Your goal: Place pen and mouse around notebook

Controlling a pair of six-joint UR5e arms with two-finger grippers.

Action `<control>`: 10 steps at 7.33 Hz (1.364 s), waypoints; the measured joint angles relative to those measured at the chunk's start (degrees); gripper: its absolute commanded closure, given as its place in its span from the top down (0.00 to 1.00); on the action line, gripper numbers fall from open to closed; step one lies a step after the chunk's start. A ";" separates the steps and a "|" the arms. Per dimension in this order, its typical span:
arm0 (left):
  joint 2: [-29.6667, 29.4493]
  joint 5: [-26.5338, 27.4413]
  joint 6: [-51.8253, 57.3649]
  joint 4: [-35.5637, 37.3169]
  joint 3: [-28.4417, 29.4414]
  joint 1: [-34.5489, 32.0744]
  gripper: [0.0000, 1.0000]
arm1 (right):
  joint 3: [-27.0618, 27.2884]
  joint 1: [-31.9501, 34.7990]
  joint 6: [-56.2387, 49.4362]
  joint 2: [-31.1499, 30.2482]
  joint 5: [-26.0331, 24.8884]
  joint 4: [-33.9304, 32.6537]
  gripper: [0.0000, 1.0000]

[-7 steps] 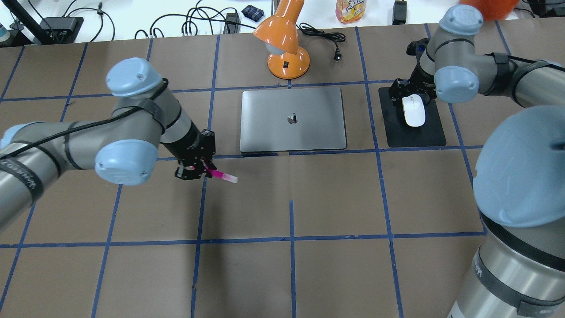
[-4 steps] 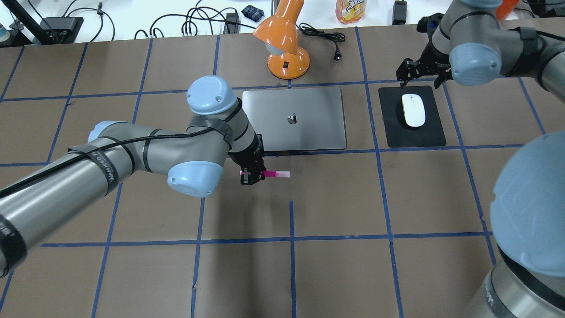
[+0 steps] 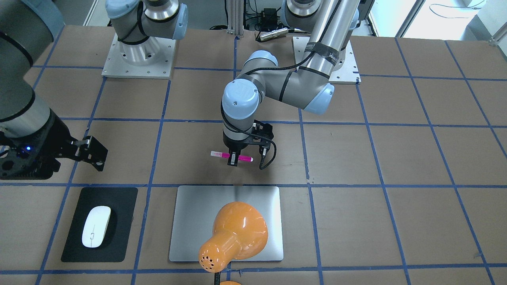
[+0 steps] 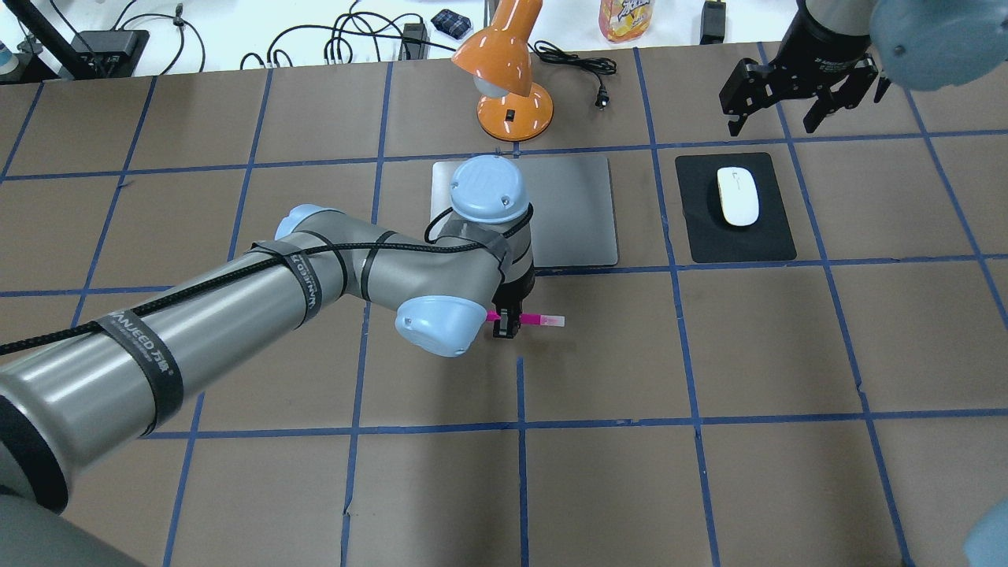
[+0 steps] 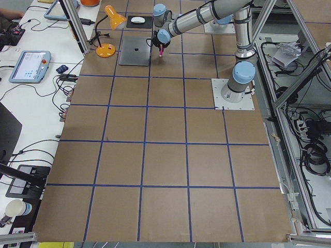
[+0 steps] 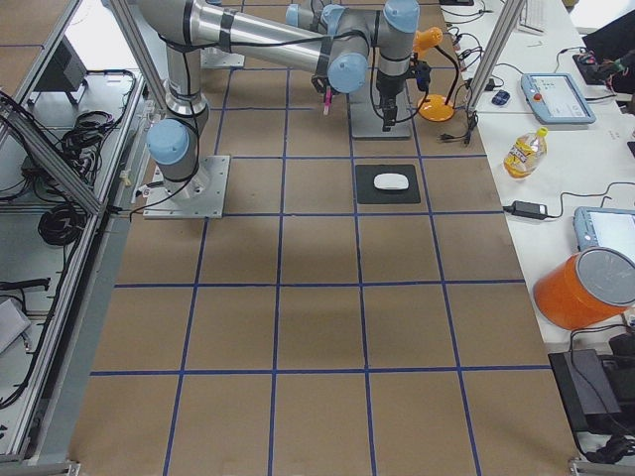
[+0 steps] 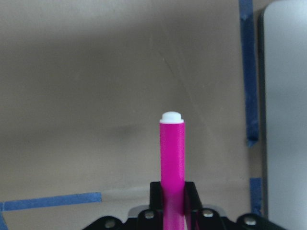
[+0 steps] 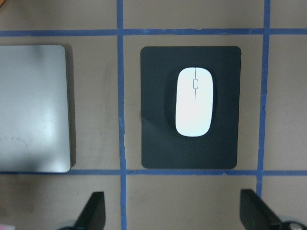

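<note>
Left gripper (image 4: 504,324) is pinching the pen (image 4: 543,320) just beside the notebook (image 4: 575,205); releasing too high is risking a roll-away.

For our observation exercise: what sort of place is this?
Probably a robotics lab: a robot arm on a bolted base plate, a table gridded in blue tape, and a teach pendant beside it.
</note>
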 measured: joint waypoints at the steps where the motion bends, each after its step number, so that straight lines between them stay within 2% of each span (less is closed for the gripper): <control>1: -0.13 0.19 0.04 -0.03 -0.53 -0.33 0.00 | -1.14 0.11 -0.01 -2.92 -0.16 5.73 1.00; 3: -0.11 0.31 0.11 -0.09 -1.09 -0.38 0.41 | -2.08 0.14 -0.07 -7.21 -0.65 12.73 1.00; 4: -0.24 0.30 0.11 -0.12 -1.20 -0.25 0.94 | -1.76 0.15 -0.10 -8.78 -0.88 13.55 1.00; 8: 2.07 0.59 4.22 -1.42 -0.94 4.60 0.96 | -1.24 0.15 -0.17 -9.99 -0.87 13.86 1.00; 10: 6.30 0.43 16.96 -7.95 0.59 9.53 1.00 | -1.19 0.15 -0.17 -10.02 -0.83 13.87 1.00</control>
